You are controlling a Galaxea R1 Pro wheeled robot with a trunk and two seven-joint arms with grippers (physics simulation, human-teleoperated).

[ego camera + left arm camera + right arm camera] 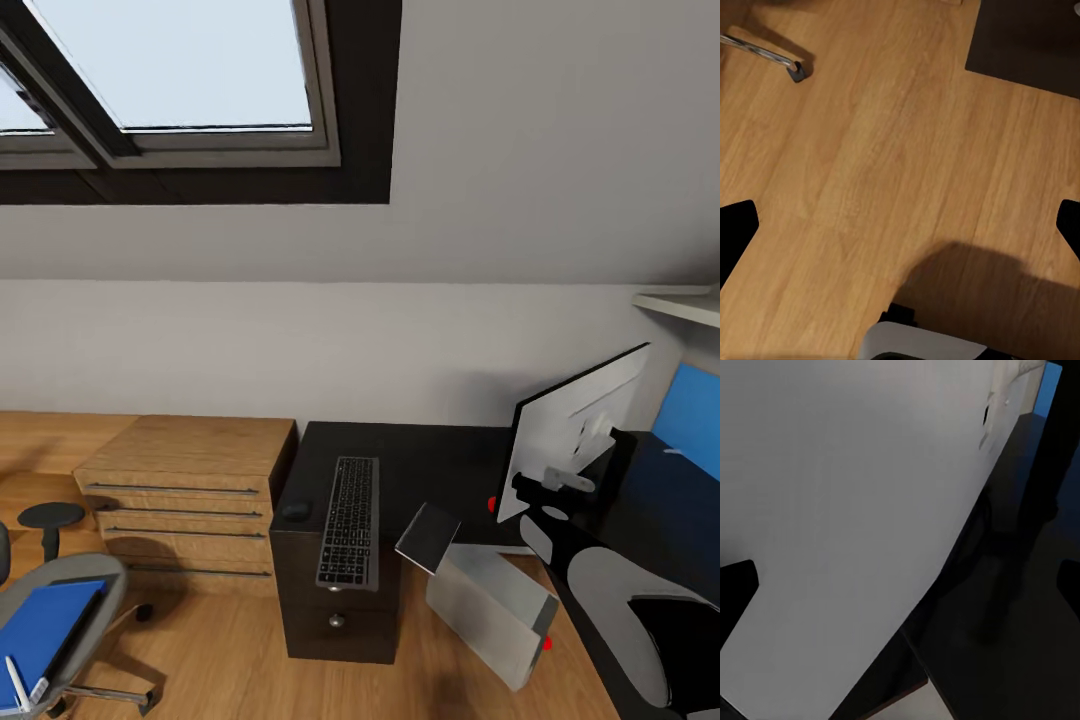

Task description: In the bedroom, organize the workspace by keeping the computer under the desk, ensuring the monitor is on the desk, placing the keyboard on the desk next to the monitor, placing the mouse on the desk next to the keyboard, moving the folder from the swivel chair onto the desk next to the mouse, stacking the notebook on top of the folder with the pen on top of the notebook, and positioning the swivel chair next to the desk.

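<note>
The monitor (575, 430) stood on the counter (420, 460), with the keyboard (349, 520) and mouse (295, 511) at its left end. The folder (45, 625) lay on the swivel chair (60, 590), unmoved. Both end effectors looked spread open, grasping nothing.

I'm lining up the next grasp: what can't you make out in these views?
- Monitor: head view shows its silver back, screen turned away.
- Folder: head view, cut off by the frame edge on the swivel chair.
- Right gripper: fingertips barely enter the right wrist view; grip unclear.
</note>
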